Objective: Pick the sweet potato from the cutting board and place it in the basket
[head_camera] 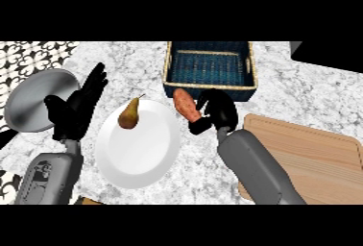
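Observation:
An orange sweet potato (187,105) hangs just in front of the basket's near wall, to the left of the cutting board. My right hand (216,111) is curled round its right side and holds it. The dark blue woven basket (210,86) with a tan rim stands at the back centre, with nothing visible inside. The wooden cutting board (319,158) lies at the right, bare. My left hand (77,108) rests open at the left, fingers up, beside the white plate.
A white plate (142,149) carrying a brown pear (129,115) sits at centre left. A grey round lid or pan (35,98) lies at the far left. A dark object (330,55) fills the back right corner.

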`<state>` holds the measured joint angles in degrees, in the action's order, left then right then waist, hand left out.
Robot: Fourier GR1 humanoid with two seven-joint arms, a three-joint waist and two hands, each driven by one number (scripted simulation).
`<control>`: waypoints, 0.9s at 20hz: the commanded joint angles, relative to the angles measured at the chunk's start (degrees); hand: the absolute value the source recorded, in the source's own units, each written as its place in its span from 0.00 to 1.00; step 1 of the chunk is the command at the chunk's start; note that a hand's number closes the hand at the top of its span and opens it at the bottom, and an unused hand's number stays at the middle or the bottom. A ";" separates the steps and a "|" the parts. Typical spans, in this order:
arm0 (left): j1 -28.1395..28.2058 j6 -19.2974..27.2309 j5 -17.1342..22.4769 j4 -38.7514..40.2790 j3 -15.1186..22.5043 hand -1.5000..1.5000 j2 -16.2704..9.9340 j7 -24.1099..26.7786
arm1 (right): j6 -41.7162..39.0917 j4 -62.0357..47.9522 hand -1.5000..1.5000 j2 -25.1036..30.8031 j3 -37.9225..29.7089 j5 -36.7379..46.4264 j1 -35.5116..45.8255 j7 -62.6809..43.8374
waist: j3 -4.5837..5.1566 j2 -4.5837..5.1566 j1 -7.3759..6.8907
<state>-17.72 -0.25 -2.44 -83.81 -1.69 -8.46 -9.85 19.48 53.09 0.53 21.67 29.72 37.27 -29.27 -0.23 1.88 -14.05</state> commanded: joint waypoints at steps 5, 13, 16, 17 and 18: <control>-2.06 -0.31 -0.55 1.39 1.62 0.50 1.17 -0.17 | 20.93 6.34 1.00 -0.52 7.43 -5.93 8.48 -4.98 | 0.00 -0.19 -2.09; -2.95 1.28 -1.97 2.61 2.35 0.50 2.19 -1.17 | 34.15 3.33 1.00 -0.53 14.37 -3.51 22.35 -16.19 | 0.60 -1.06 -0.44; -1.88 1.00 -1.25 3.28 0.80 0.50 1.11 -0.53 | 35.07 0.21 1.00 -0.52 15.93 -3.30 27.25 -22.60 | 0.72 -1.29 0.82; -2.94 1.93 -1.78 3.44 1.28 0.50 2.02 -0.98 | 35.08 -0.59 1.00 -0.52 15.75 -3.61 29.03 -24.52 | 0.72 -1.25 1.12; -3.70 2.08 -2.35 4.14 1.26 0.50 1.63 -1.14 | 35.63 -1.17 1.00 -0.52 16.11 -3.12 30.75 -25.86 | 0.76 -1.20 1.36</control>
<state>-20.72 1.05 -4.12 -80.55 -0.33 -6.91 -10.78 49.90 54.50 0.24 36.12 26.08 62.08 -47.10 0.40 0.83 -13.60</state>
